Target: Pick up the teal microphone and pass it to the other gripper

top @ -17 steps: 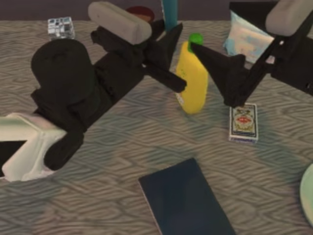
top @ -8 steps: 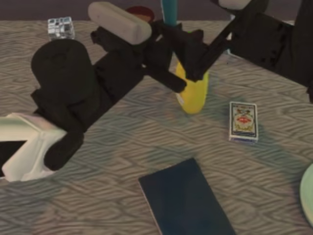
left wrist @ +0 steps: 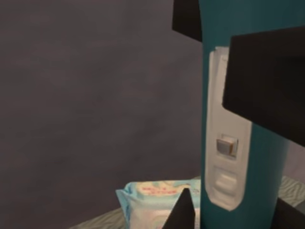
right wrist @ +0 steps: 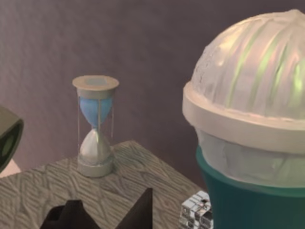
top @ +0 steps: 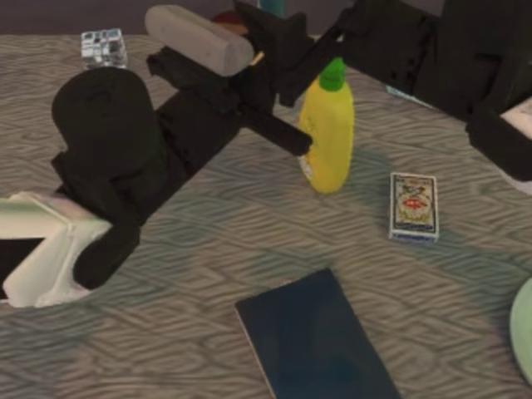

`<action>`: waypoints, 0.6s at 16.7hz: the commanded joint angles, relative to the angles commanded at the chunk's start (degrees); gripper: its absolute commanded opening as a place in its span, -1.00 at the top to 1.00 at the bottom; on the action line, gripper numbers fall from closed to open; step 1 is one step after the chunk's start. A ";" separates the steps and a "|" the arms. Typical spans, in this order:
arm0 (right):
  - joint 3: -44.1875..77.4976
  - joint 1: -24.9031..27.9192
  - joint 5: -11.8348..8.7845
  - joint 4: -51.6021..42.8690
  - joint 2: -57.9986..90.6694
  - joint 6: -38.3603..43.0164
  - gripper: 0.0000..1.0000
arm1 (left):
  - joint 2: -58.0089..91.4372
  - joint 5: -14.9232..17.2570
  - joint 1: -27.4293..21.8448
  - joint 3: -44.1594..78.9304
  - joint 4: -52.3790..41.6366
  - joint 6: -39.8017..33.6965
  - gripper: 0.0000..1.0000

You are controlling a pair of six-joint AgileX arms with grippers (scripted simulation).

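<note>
**Teal microphone held upright at the far edge, both pincers on it**

Nearest in the top view lies a dark blue book (top: 317,342) flat on the worktop (top: 183,258), with the pale green rim of a plate (top: 524,328) at the right edge. A little farther back sits a small card box (top: 413,206), and beyond it, toward the middle, a yellow bottle (top: 327,137) with a green cap stands upright.

Behind the bottle the two arms meet. The left pincer (top: 274,91) reaches in from the left, one black finger running just beside the bottle's shoulder, the other finger going up toward the far edge. The teal microphone (top: 273,5) stands between them; from above only a sliver of its teal handle shows at the top of the frame, the rest hidden by the arms. The left wrist view shows the handle (left wrist: 248,119) upright with its white switch strip facing the camera and black fingers (left wrist: 267,81) pressed across it, so the left pincer is clenched on the handle. The right pincer (top: 287,54) comes in from the right and sits against the same handle; whether it has closed I cannot tell. Its wrist view looks up past the ribbed white head (right wrist: 250,86).

Farther back are a mirrored cube (top: 104,46), a pack of wipes (left wrist: 157,205) and an hourglass (right wrist: 96,126).
</note>
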 joint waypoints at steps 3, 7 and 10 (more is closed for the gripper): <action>0.00 0.00 0.00 0.00 0.00 0.00 -0.70 | 0.00 0.00 0.00 0.00 0.00 0.00 1.00; 0.00 0.00 0.00 0.00 0.00 0.00 -0.10 | 0.00 0.00 0.00 0.00 0.00 0.00 1.00; 0.00 0.00 0.00 0.00 0.00 0.00 0.36 | 0.00 0.00 0.00 0.00 0.00 0.00 1.00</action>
